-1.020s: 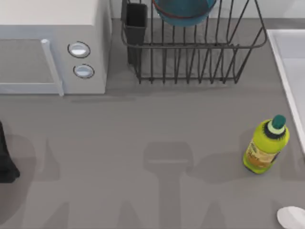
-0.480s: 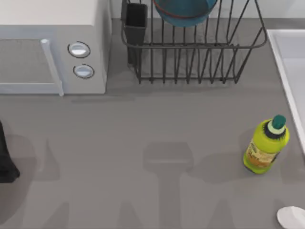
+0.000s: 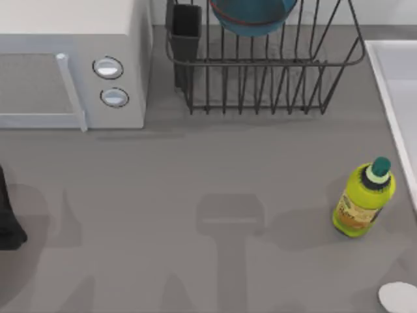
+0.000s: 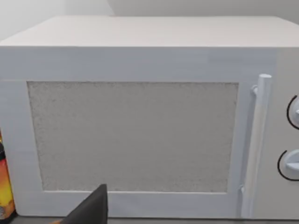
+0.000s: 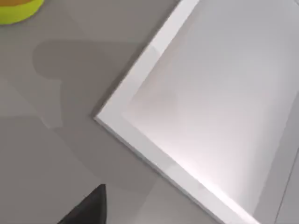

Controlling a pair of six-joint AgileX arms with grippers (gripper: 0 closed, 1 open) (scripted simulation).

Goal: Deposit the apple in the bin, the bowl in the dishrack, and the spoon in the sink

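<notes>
The large black wire dishrack [image 3: 260, 63] stands at the far middle of the grey worktop [image 3: 195, 169]. The wide round bowl [image 3: 251, 16], teal-blue inside with a reddish-brown rim, sits inside the dishrack among the upright bars. It lies just right of the dark rectangular cutlery cup [image 3: 186, 32] at the dishrack's left corner.

Left of the dishrack, close beside the cutlery cup, is a white box-shaped microwave [image 3: 71, 72] with two round knobs. Right of the dishrack, apart from it, the raised pale rim of the white rectangular sink [image 3: 381, 98] runs along the worktop's right edge.

A yellow-green plastic bottle [image 3: 363, 199] with a dark green cap stands upright, nearer the camera than the dishrack's right end and just beside the sink rim.

The small pale white spoon [image 3: 399, 297] shows as a rounded oval farther from the dishrack than the bottle. It is outside the sink, at the near right corner of the top view.

A black part of the left arm [image 3: 8, 222] shows far to the dishrack's left, in front of the microwave. The left gripper [image 4: 91, 210] faces the microwave's [image 4: 140, 60] door. Whether it is spread or closed is not visible.

The right gripper [image 5: 88, 207] hangs above the worktop by a corner of the sink [image 5: 141, 70], with the bottle's [image 5: 14, 9] base nearby. Its spread is likewise not visible.
</notes>
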